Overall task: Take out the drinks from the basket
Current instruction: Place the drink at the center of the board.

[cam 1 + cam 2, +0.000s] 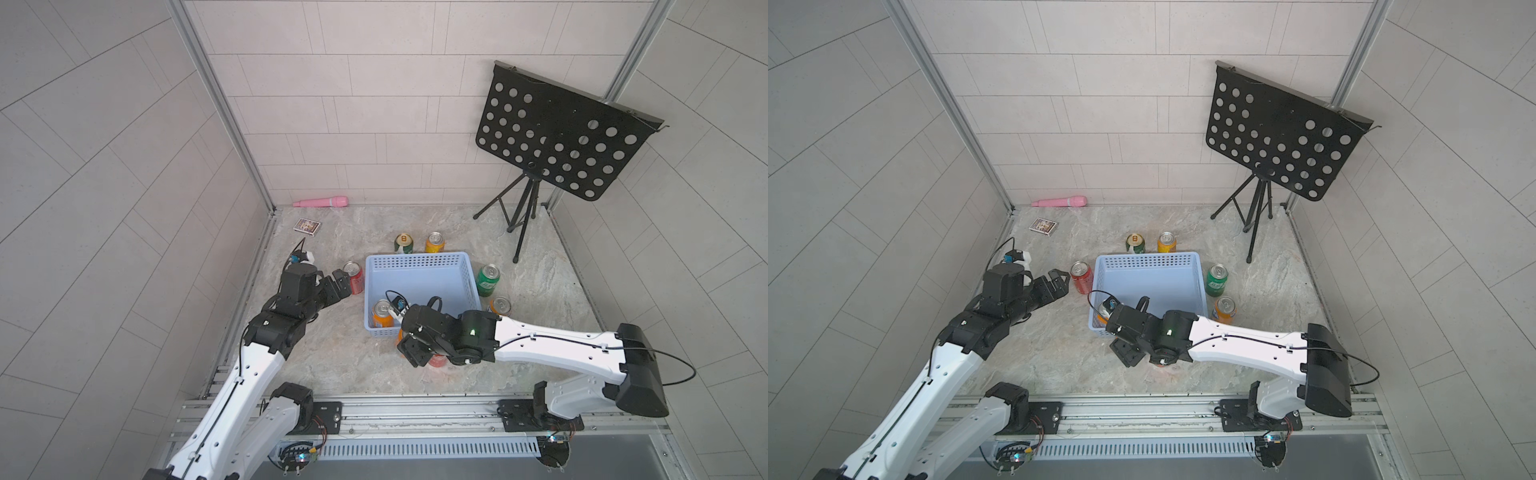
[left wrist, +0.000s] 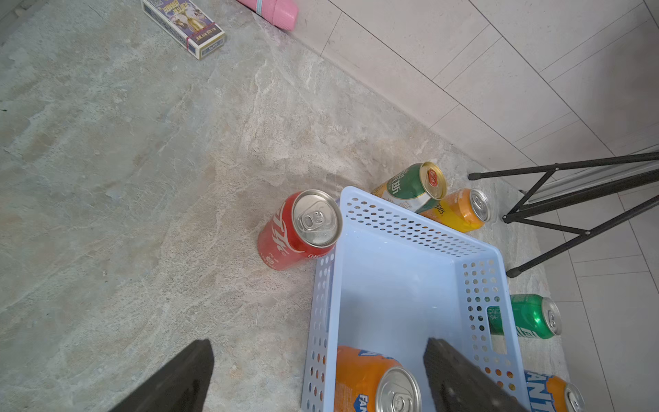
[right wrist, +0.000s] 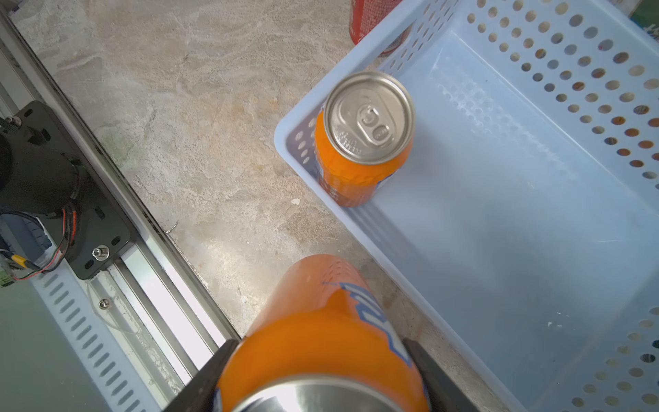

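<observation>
Right wrist view: your right gripper [image 3: 321,378] is clamped on one orange can [image 3: 317,314], just outside the basket [image 3: 499,232]. A second orange can [image 3: 363,142] stands upright in the basket's corner. Your left gripper [image 2: 321,378] gapes wide, empty.

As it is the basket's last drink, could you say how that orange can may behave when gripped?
The orange can stands upright on a narrow base, so a sideways push might tip it. Its smooth round wall may slip, and roll if toppled. The basket corner may crowd the jaws.
</observation>
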You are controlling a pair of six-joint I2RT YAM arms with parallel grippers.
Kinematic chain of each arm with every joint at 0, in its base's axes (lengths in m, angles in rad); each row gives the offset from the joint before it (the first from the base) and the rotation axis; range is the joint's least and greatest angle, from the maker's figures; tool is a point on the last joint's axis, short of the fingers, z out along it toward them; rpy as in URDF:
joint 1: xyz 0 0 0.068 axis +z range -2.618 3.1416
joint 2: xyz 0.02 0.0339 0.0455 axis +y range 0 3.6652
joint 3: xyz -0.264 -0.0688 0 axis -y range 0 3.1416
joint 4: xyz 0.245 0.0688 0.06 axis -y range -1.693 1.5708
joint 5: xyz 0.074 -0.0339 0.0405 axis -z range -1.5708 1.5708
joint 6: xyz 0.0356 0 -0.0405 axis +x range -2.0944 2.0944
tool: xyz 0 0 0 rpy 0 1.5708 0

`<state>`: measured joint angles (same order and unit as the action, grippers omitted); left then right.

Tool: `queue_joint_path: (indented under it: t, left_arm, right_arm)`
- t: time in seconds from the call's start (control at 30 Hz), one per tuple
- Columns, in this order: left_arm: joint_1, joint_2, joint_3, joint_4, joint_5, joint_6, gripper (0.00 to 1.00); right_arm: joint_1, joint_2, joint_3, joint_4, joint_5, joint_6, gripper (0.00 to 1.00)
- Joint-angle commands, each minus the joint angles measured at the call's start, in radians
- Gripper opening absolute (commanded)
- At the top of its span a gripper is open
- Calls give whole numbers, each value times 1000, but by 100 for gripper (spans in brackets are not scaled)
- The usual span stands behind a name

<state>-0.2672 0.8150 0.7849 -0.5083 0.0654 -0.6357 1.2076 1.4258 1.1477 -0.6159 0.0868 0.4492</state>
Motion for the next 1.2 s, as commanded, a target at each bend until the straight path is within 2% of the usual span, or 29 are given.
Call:
queue_joint_path:
  t: [0.0, 0.3, 0.67, 1.17]
  left_arm:
    - [-2, -3, -11, 14, -18, 2, 100]
    - [-2, -9, -16, 13, -37, 8, 100]
    - [-2, -7, -22, 17, -33, 8, 100]
    - [-2, -11, -18, 7, -38, 10, 100]
  right_arm:
    - [15, 31, 18, 60, 47, 2, 27]
    - [34, 136, 47, 67, 44, -2, 27]
    - [44, 187, 16, 100, 61, -23, 27]
    - [46, 229, 7, 159, 24, -20, 27]
